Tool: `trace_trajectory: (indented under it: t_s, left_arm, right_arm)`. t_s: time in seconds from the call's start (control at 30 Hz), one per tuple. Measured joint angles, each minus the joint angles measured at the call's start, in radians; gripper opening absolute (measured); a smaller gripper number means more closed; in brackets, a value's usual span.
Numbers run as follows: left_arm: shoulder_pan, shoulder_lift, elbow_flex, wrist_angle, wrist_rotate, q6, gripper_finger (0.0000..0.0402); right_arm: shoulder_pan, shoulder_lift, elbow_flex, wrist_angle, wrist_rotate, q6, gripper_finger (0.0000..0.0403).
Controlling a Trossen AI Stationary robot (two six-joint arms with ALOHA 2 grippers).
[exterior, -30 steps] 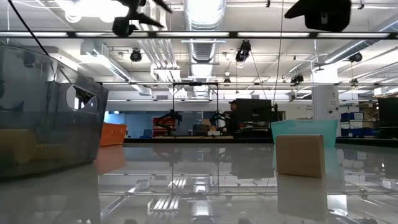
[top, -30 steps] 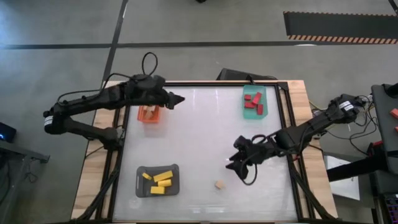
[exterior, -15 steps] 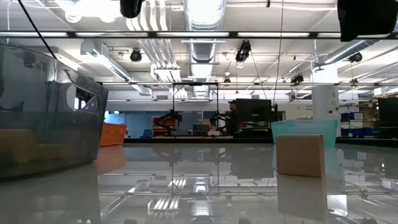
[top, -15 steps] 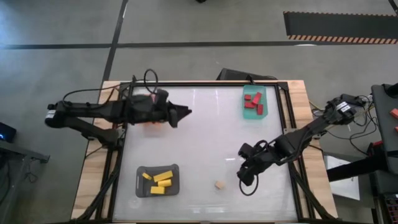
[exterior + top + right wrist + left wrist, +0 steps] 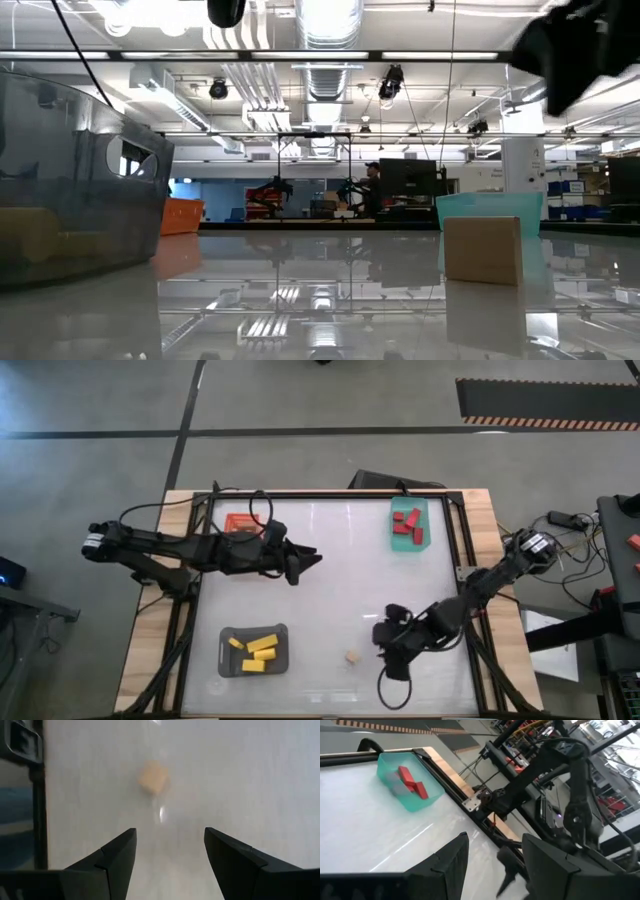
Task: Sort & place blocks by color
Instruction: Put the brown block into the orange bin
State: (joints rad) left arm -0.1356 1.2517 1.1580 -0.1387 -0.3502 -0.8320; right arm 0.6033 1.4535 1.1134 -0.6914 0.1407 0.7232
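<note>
Left gripper [image 5: 312,558] swung off the orange tray [image 5: 239,520] toward table centre (tray still partly covered). Right gripper [image 5: 383,632] dropped nearer the tan block [image 5: 352,657], its arm folding lower.

Bench [image 5: 330,560]: white glossy top, wooden border, dark frame.
Orange tray [image 5: 240,521]: far left corner (partly covered).
Green tray [image 5: 408,525]: far right side.
Grey tray [image 5: 253,651]: near left side.
Floor [image 5: 100,420]: grey, dark lines, striped hazard mat [image 5: 545,400].
</note>
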Motion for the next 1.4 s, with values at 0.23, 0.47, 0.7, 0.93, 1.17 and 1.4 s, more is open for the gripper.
trace_trajectory:
  t_s: [0.23, 0.47, 0.7, 0.93, 1.17, 1.4]
  left_arm:
    - [0.000, 0.017, 0.000, 0.000, 0.000, 0.001, 0.0169]
    - [0.000, 0.016, 0.000, -0.001, 0.001, 0.009, 0.0169]
    - [0.001, 0.015, 0.000, 0.000, 0.001, 0.014, 0.0169]
    - [0.003, 0.015, 0.000, 0.000, 0.000, 0.035, 0.0169]
    - [0.003, 0.015, 0.000, 0.000, -0.004, 0.036, 0.0169]
    - [0.003, 0.015, 0.000, 0.000, -0.006, 0.036, 0.0169]
  right_arm:
    - [0.013, 0.141, -0.021, 0.309, 0.145, -0.218, 0.0224]
    - [-0.001, 0.293, -0.023, 0.423, 0.159, -0.080, 0.0224]
    - [0.001, 0.360, -0.024, 0.447, 0.177, 0.040, 0.0223]
    - [0.001, 0.368, -0.022, 0.460, 0.199, 0.048, 0.0223]
    - [-0.010, 0.368, -0.022, 0.473, 0.227, 0.044, 0.0223]
    - [-0.018, 0.368, -0.022, 0.491, 0.226, 0.038, 0.0175]
